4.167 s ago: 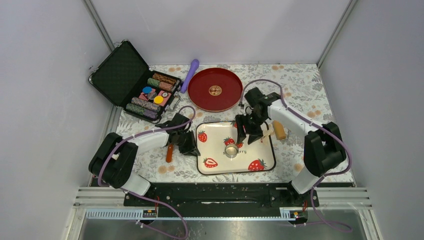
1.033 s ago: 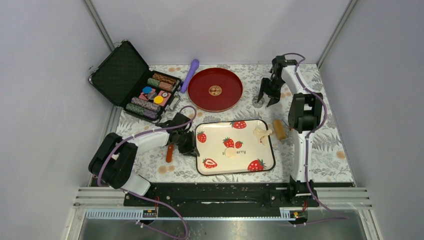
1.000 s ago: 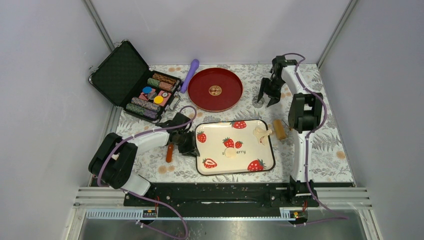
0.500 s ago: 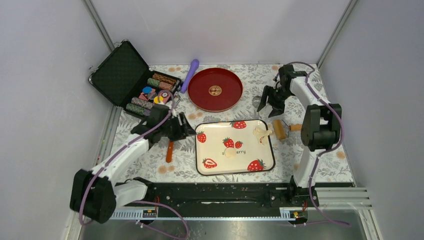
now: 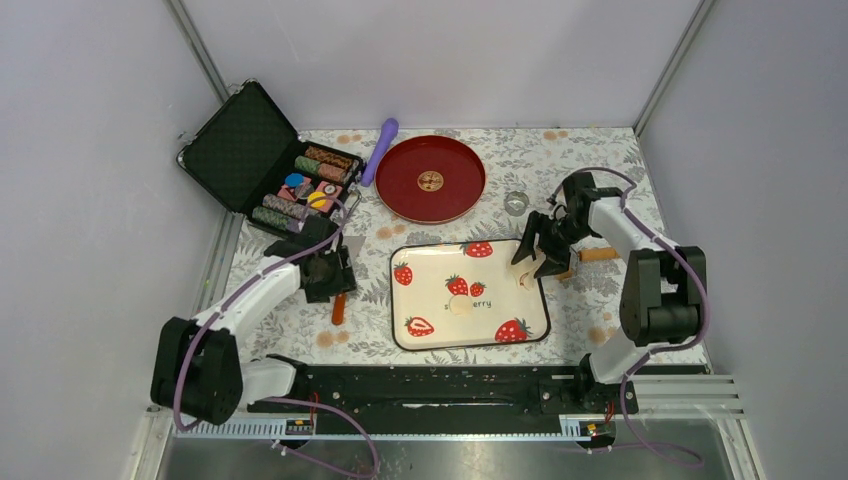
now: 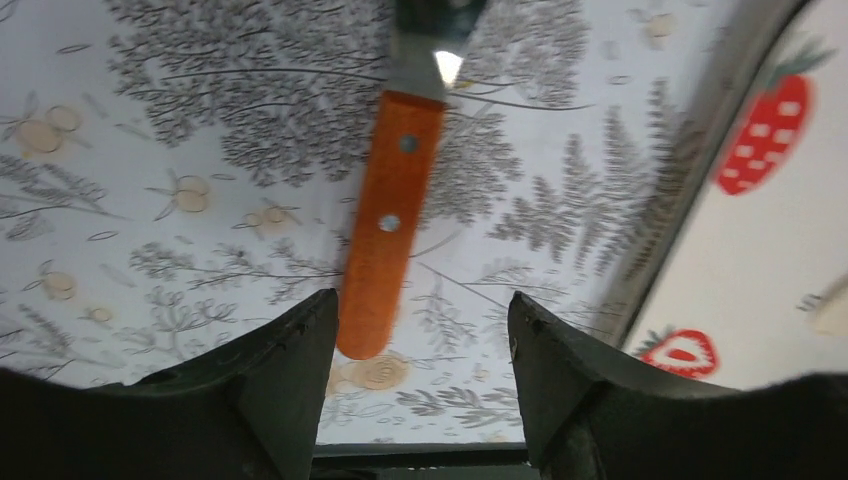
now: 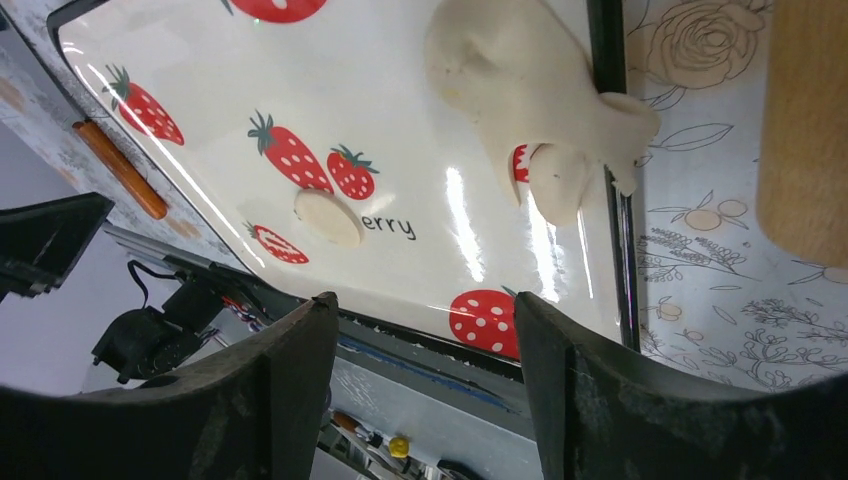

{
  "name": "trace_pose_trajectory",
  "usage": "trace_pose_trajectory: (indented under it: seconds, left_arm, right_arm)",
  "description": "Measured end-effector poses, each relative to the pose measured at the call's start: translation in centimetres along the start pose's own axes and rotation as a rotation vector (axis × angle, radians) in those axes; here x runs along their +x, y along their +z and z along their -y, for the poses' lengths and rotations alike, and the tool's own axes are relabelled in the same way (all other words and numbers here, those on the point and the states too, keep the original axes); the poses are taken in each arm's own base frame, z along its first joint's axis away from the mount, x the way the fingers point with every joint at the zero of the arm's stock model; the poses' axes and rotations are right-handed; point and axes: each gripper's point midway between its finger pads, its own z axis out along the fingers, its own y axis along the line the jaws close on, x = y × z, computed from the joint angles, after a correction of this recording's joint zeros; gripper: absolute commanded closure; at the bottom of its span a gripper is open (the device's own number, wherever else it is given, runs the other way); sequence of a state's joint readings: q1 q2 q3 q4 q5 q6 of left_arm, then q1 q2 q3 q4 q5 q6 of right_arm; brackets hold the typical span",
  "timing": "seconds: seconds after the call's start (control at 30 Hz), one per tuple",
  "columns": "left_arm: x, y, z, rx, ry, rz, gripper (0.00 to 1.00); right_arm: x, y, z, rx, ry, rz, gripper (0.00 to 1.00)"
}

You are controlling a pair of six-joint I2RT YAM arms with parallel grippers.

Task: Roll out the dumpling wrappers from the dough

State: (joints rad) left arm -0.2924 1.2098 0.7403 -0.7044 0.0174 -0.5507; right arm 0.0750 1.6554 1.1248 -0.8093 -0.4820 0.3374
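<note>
Both spread, dough on tray rim seemingly just beyond right tool, left tool over orange handle

- This is a robotics lab test cell, not a kitchen: plain pale grey wall panels set in slim aluminium corner posts box in the surface.
- The left robot arm and the right robot arm, white and black with purple cables, are bolted to a black metal base rail.
- Staged props lie on a floral-print cover: a black foam-lined case of poker chips, a round red tray and a cream strawberry-printed tray.
</note>
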Motion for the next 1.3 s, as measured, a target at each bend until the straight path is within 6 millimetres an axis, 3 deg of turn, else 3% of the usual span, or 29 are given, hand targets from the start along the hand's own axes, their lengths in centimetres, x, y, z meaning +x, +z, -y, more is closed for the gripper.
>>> trace_pose_trajectory:
  seconds: [0.2,0.37,0.53,0.6,0.8,1.07,1.3]
  left_arm:
    - [0.9,1.1,-2.7,-0.146,0.043,-0.059,0.38]
    - [0.4,2.2,-2.7,-0.192,0.093,-0.083,0.41]
    - [1.2,3.7,-2.4,-0.212,0.138,-0.129,0.48]
    - [1.3,4.0,-2.2,-0.21,0.145,-0.135,0.56]
    - [1.1,4.3,-1.5,-0.19,0.155,-0.12,0.99]
    - [1.0,3.9,-1.3,-0.176,0.156,-0.101,1.0]
    - [-0.4,0.6,0.7,-0.075,0.15,0.035,1.0]
  right_arm:
    - [0.8,-0.3,-0.2,-0.021,-0.011,0.01,0.28]
    - [1.0,-0.4,-0.2,-0.023,-0.011,0.007,0.28]
    - [1.2,-0.5,-0.4,-0.033,-0.014,0.007,0.28]
    - [1.2,-0.7,-0.5,-0.038,-0.017,0.01,0.28]
    - [1.2,-1.1,-0.8,-0.048,-0.028,0.023,0.27]
    - [1.4,-1.3,-0.8,-0.048,-0.03,0.025,0.27]
    - [1.7,-1.5,-0.3,-0.02,-0.042,0.025,0.26]
